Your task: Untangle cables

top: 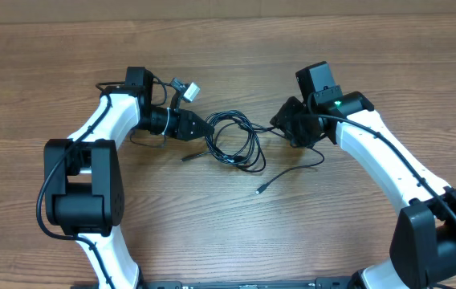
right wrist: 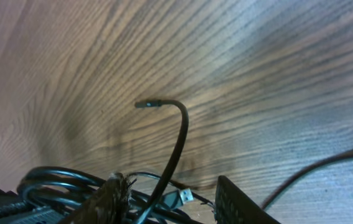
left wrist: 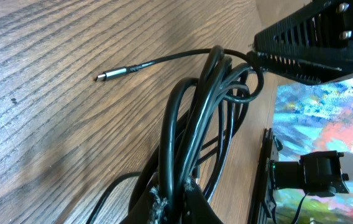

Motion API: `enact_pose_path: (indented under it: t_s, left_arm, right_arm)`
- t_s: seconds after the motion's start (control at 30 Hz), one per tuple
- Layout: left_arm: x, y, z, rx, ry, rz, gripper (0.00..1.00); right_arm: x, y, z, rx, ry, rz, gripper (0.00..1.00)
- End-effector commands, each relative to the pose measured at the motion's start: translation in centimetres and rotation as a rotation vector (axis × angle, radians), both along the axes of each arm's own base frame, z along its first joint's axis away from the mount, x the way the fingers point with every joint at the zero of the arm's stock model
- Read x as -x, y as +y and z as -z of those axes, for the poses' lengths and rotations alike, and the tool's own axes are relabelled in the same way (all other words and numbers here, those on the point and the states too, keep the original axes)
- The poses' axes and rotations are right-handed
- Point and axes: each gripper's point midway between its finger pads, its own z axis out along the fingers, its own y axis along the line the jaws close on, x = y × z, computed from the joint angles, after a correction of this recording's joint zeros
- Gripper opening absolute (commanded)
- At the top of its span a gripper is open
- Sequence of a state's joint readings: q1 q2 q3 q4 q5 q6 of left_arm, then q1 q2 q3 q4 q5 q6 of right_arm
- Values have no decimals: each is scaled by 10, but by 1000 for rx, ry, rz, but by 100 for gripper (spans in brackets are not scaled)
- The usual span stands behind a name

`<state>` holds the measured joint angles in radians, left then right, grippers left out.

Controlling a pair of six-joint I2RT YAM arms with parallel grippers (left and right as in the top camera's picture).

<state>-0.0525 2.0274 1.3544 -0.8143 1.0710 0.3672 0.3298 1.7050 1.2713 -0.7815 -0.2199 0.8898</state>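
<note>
The cable bundle [left wrist: 209, 93] is held up above the middle of the surface [top: 228, 241], between the two arms. It is several thin black cords in overlapping loops that cross at more than one spot. One silvery plug [left wrist: 110, 75] trails off flat on the wood, and another loose end [top: 260, 191] lies nearer the robot, clear of the loops.

The left hand [top: 202, 128] is clenched on the left edge of the bundle, with a few strands pinched together. The right hand [top: 286, 124] sits at the opposite edge. Its fingers [right wrist: 111, 196] stand apart with strands running between them, so it looks released rather than gripping. One cord rises from that gap in a stiff arc to a small plug tip [right wrist: 145, 104], and a USB plug [right wrist: 184, 198] lies low between the fingers.

The step in hand appears to be picking a single cord to draw out. To do it well, the left hand should serve as a fixed anchor. The right should close on one strand only, and the arched cord is the easiest to single out. It should then be led out through the loops by its free end, not dragged sideways. A pull across the crossings would likely cinch the loops. If the whole bundle slides instead of one cord feeding out, the grip has probably caught too many strands.
</note>
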Motion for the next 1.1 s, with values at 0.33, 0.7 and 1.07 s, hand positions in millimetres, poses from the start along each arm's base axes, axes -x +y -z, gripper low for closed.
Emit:
enact_pose_path:
  t_s: [0.33,0.7,1.07]
  left_arm:
    - [-3,-5,-9,49,-28,17,8]
    - [-3,-5,-9,49,-28,17,8]
    - [-3,-5,-9,49,-29,17,8]
  right_arm:
    - [12,11,19,-46,76,100,45]
    - [3,24,38,-164,21,143,43]
    - [-20,2,41,-57,-102,223,37]
